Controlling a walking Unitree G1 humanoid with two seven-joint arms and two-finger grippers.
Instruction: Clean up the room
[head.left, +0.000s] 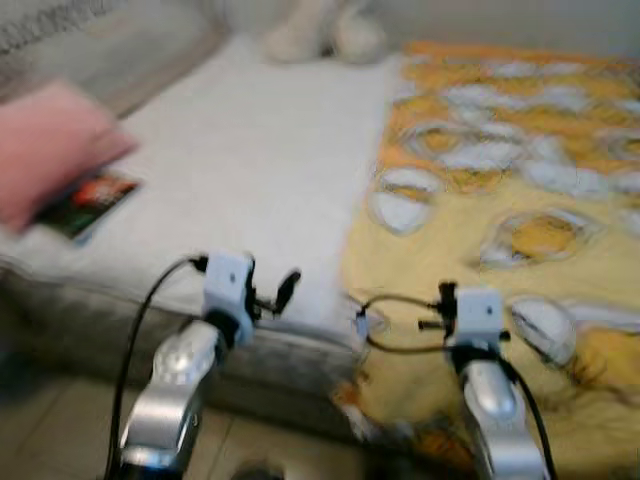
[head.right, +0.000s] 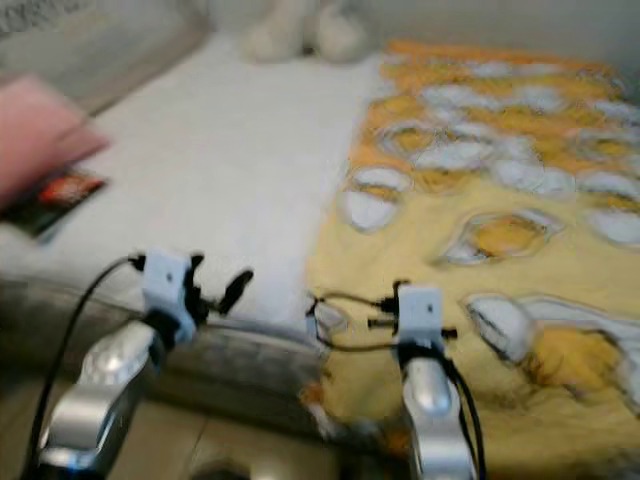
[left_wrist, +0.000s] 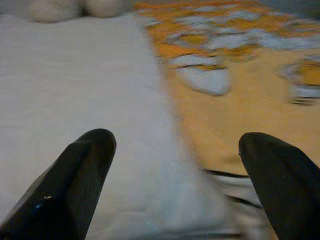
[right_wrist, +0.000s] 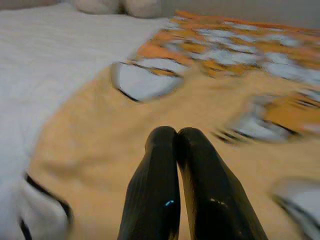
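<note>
I stand at the foot of a bed, and the picture is blurred. A yellow and orange patterned blanket (head.left: 500, 200) covers the bed's right half, and a bare white sheet (head.left: 240, 170) the left half. My left gripper (left_wrist: 175, 140) is held over the bed's near edge by the blanket's border, open, with nothing between its fingers. My right gripper (right_wrist: 175, 132) hovers over the blanket, shut and holding nothing. A dark book or magazine (head.left: 90, 200) lies on the sheet at the left, partly under a pink pillow (head.left: 45, 145).
A pale plush toy (head.left: 320, 35) sits at the far end of the bed. The grey mattress side (head.left: 90, 320) faces me, with tiled floor (head.left: 60, 420) below it. A grey surface (head.left: 90, 40) rises at the far left.
</note>
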